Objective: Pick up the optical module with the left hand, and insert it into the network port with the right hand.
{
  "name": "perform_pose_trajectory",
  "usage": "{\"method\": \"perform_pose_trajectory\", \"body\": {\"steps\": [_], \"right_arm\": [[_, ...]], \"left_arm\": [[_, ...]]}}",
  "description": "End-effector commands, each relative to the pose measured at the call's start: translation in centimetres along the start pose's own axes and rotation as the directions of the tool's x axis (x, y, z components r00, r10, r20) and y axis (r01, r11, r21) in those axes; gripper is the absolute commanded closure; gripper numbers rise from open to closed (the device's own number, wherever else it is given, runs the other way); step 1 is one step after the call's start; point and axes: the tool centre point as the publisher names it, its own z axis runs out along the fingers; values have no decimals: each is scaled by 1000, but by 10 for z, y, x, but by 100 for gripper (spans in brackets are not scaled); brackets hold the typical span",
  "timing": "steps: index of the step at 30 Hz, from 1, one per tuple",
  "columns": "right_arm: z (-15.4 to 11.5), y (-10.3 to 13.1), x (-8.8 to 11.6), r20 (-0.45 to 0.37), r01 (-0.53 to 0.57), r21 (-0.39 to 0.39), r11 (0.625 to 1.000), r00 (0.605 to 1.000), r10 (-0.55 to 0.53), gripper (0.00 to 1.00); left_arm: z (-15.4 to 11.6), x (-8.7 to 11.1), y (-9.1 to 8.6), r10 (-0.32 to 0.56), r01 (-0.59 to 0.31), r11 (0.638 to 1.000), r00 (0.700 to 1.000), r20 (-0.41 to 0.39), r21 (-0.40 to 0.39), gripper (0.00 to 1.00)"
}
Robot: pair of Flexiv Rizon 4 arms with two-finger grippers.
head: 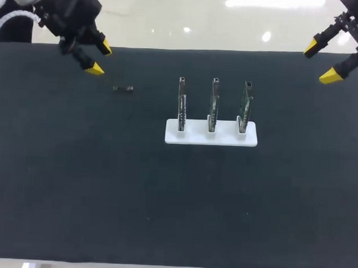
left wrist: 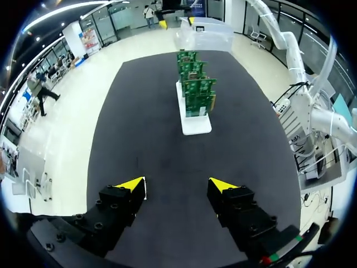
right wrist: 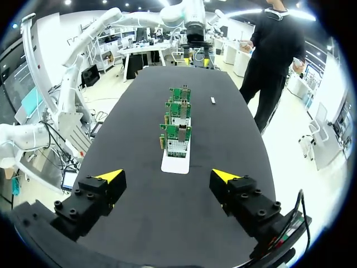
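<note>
Left of the board rack [head: 194, 134], the optical module [head: 123, 88] looked light, rigid, best pinched across its sides; your jaws stood open.

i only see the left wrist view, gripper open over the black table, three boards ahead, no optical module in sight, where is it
observer: The head view shows the optical module lying on the black table, between the left gripper and the white stand, touching neither.
operator: is the right arm anywhere near it
observer: No. The right gripper is over the table's far right corner, open and empty, on the other side of the stand.
</note>
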Motion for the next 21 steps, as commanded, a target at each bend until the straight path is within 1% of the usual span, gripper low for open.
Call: {"method": "perform_pose_trajectory", "body": {"steps": [1, 4, 13, 16, 21], "right_arm": [[0, 1, 0, 0, 0, 2, 1000, 1000, 0, 0], [0, 1, 0, 0, 0, 2, 1000, 1000, 0, 0], [0, 1, 0, 0, 0, 2, 1000, 1000, 0, 0], [0, 1, 0, 0, 0, 2, 1000, 1000, 0, 0], [0, 1, 0, 0, 0, 2, 1000, 1000, 0, 0]], "left_arm": [[-2, 0, 24, -12, 18, 998, 995, -103, 56, 0], [-2, 6, 33, -16, 23, 998, 991, -136, 51, 0], [3, 27, 70, -45, 53, 998, 967, -249, 23, 0], [8, 35, 78, -43, 49, 999, 967, -252, 19, 0], [19, 41, 89, -104, 123, 992, 934, -341, 35, 0]]}}
